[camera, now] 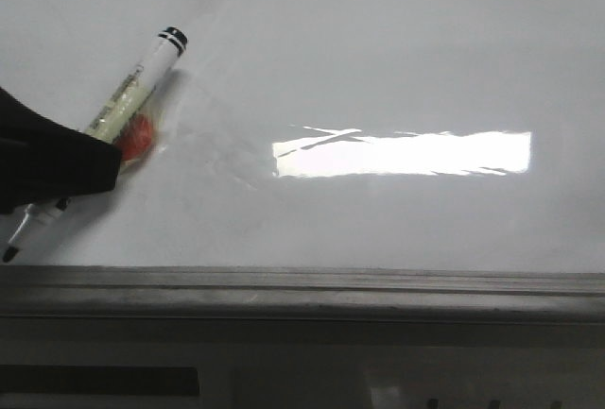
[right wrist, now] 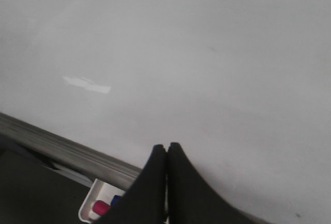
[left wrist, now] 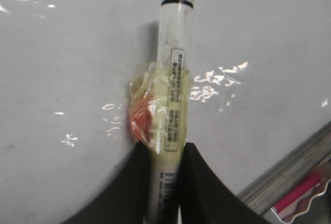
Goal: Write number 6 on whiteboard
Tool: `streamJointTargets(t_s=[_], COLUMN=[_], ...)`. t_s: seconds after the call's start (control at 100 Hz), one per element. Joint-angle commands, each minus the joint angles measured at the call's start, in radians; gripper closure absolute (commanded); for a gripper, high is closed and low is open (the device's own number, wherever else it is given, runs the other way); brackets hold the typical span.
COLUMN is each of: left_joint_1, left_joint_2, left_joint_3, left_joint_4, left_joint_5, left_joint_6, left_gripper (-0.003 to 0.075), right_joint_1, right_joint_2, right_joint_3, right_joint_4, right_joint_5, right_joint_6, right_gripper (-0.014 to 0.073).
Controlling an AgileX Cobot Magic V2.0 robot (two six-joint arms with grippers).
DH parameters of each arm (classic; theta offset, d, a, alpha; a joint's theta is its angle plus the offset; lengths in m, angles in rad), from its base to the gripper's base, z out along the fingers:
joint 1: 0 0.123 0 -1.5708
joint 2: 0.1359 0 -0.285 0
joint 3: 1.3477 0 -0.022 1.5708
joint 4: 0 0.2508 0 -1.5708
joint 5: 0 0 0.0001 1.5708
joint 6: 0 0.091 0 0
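Observation:
The whiteboard (camera: 397, 59) is glossy white with faint wipe smudges and fills the front view. No number 6 shows on it in any view. My left gripper (camera: 90, 159) is at the board's left side, shut on a white marker (camera: 128, 97) wrapped in clear tape with a red patch. The marker's black tip (camera: 9, 253) points down toward the board's near edge. In the left wrist view the marker (left wrist: 173, 89) sits between the jaws of the left gripper (left wrist: 165, 151). My right gripper (right wrist: 166, 149) is shut and empty above the whiteboard (right wrist: 207, 53).
A grey metal edge rail (camera: 302, 286) runs along the board's near side; it also shows in the right wrist view (right wrist: 62, 149). A bright rectangular light glare (camera: 402, 154) lies mid-board. A white tray (right wrist: 98, 206) with red and blue items sits below the rail.

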Motion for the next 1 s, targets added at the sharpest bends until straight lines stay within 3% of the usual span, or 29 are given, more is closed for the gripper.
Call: streamJointTargets(t_s=[0.0, 0.07, 0.19, 0.33, 0.58, 0.82, 0.99], left_joint_1=[0.001, 0.001, 0.001, -0.036, -0.193, -0.217, -0.217], left_joint_2=[-0.025, -0.037, -0.037, -0.041, -0.041, -0.041, -0.041], left_joint_3=[-0.056, -0.085, -0.116, -0.118, -0.118, -0.116, -0.116], left_joint_4=[0.075, 0.145, 0.305, 0.381, 0.46, 0.46, 0.46], left_joint_5=[0.021, 0.028, 0.026, -0.011, -0.153, -0.159, -0.159], left_joint_6=[-0.006, -0.006, -0.006, -0.006, -0.006, -0.006, -0.006], left_gripper=[0.0741, 0.0741, 0.0741, 0.0741, 0.0741, 0.0741, 0.0741], right_joint_1=[0.06, 0.113, 0.215, 0.307, 0.428, 0.544, 0.56], right_joint_2=[0.067, 0.125, 0.234, 0.335, 0.468, 0.529, 0.54], right_joint_3=[-0.081, -0.132, -0.232, -0.322, -0.394, -0.396, -0.396], right_joint_4=[-0.023, -0.023, -0.023, -0.021, 0.118, 0.158, 0.16], right_joint_5=[-0.09, -0.092, -0.108, -0.141, -0.232, -0.346, -0.399], right_joint_6=[-0.011, -0.048, -0.095, -0.095, -0.095, -0.095, -0.095], right_gripper=[0.0643, 0.0587, 0.0411, 0.0253, 0.0246, 0.0246, 0.027])
